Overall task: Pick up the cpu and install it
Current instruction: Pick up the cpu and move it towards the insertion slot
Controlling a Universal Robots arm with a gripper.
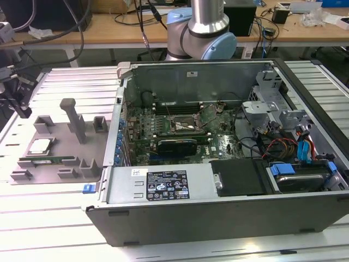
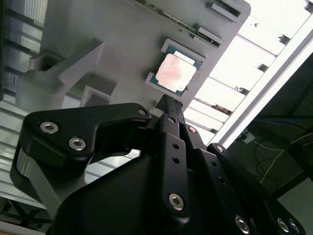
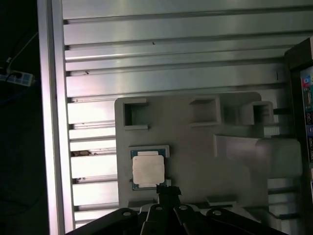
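Aluminium ribbed table [image 1: 54, 229], wooden desk [image 1: 109, 24] behind; grey tray [image 3: 195, 161] holds cpu [image 3: 147, 169]; gripper [image 3: 167, 191] closed, empty, just beside.

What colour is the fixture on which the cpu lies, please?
The fixture under the cpu is plain light grey; the first wrist view shows it best.

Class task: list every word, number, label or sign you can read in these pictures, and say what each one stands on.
Black label, on the computer case panel nearest the exterior camera: print too small to read.
White sticker, beside it: too small to read.
White label, on the case's far inner wall: blurred.
cpu, metal top in the first wrist view: no legible marking.
Nothing can be quoted.
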